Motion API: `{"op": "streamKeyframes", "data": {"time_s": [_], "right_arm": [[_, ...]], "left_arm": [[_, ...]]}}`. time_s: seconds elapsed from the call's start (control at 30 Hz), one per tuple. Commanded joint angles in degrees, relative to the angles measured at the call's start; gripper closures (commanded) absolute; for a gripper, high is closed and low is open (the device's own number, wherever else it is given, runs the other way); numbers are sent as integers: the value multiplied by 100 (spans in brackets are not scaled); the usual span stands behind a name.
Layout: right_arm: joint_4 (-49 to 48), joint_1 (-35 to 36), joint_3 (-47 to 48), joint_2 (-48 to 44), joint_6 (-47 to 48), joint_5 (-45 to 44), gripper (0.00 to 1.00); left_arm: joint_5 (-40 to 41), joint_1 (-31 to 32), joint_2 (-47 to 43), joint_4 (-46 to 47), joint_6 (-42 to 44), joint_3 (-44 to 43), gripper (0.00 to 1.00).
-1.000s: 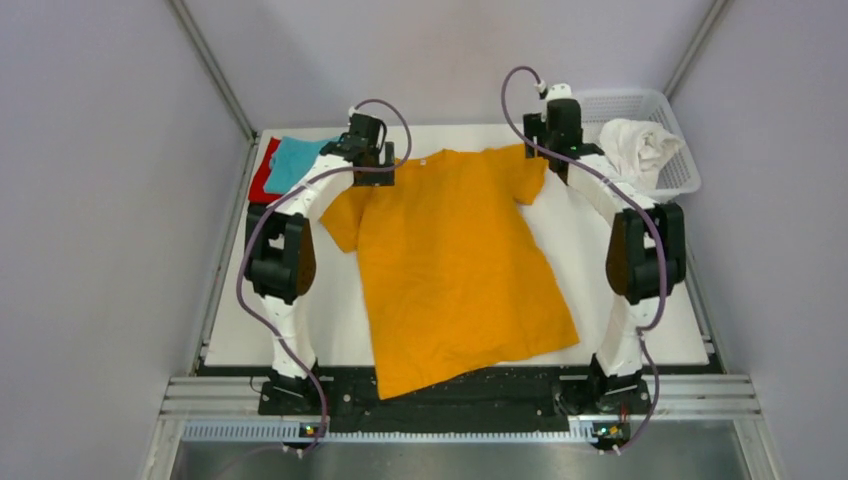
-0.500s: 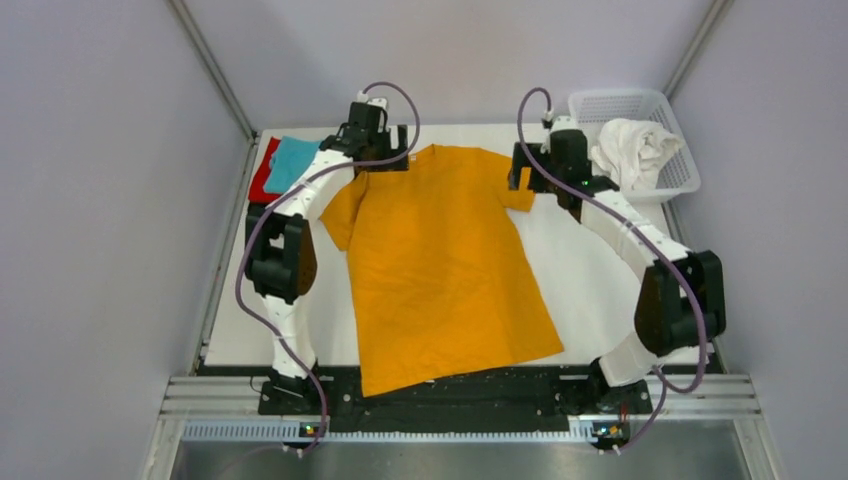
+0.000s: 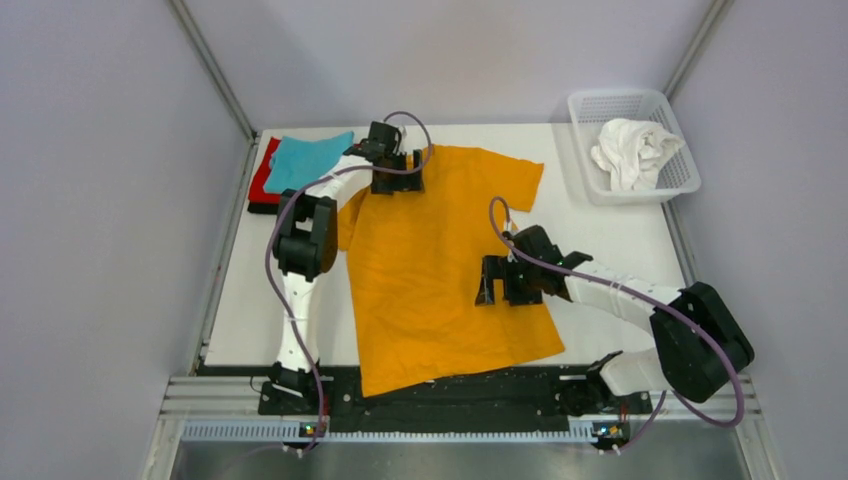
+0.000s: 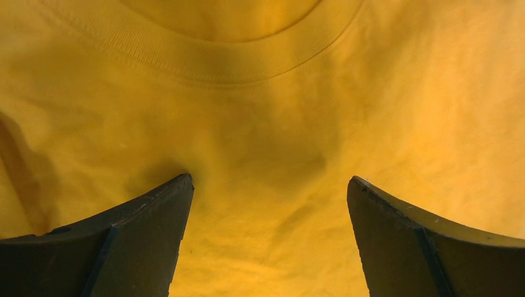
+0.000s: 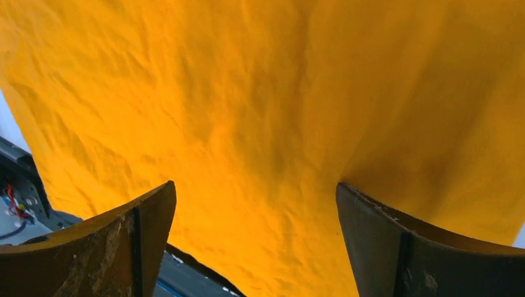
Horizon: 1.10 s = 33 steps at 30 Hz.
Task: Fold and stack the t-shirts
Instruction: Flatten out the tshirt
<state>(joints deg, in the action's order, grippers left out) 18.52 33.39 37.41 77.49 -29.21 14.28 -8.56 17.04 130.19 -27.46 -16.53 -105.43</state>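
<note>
Orange shirt: spread flat mid-tabletop; collar at 12 o'clock, hem at 6 o'clock, lapping onto the black rail.
Long axis: runs 12 to 6, hem end swung slightly toward 5.
Left gripper: above the collar, at the shirt's 11 o'clock end; jaws spread wide, holding nothing.
Right gripper: above the right side edge, about 4 o'clock from shirt centre; jaws spread wide, empty, pointing toward 9.
Key relation: cloth lies directly beneath both grippers. The left arm is nearer the collar and left sleeve, the right arm nearer the side edge and hem. Likely a lengthwise fold along that axis.
Wrist views only: ribbed collar just ahead of the left fingertips; hem edge and rail low-left of the right ones. Contact with the cloth unclear.
Top view only: whole layout and sleeves.
Other shirts: teal shirt atop red shirt at 10 o'clock; white shirt in basket at 2 o'clock.
</note>
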Motion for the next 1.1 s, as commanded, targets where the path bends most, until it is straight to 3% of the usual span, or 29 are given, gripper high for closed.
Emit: {"op": "streamKeyframes", "data": {"time_s": [0.0, 0.17, 0.33, 0.47, 0.63, 0.73, 0.87, 1.0, 1.07], "right_arm": [[148, 4, 40, 84, -609, -441, 1], [467, -855, 267, 723, -394, -837, 1], [701, -2017, 932, 980, -5, -1225, 1], [870, -2553, 1757, 1763, 423, -1330, 1], [882, -2669, 3207, 2922, 786, -1263, 1], [819, -2658, 3899, 3384, 944, -1050, 1], [753, -2538, 4546, 3694, 1317, -855, 1], [757, -2359, 4738, 3526, 1716, -963, 1], [726, -2326, 4593, 3233, 1717, -1146, 1]], "left_arm": [[-114, 10, 143, -171, -191, -206, 1], [285, 7, -388, -641, -601, 541, 1], [-186, 55, -1833, 387, -1450, 3141, 1], [-433, 395, -3012, 558, -2242, 4687, 1], [-1775, 1200, -3964, 285, -2495, 6013, 1], [-2756, 1537, -4594, 689, -3023, 6813, 1], [-2766, 1641, -5492, 31, -2648, 6636, 1], [-1686, 1485, -5487, -893, -1924, 5487, 1], [-1180, 1282, -5291, -795, -1803, 5014, 1]]}}
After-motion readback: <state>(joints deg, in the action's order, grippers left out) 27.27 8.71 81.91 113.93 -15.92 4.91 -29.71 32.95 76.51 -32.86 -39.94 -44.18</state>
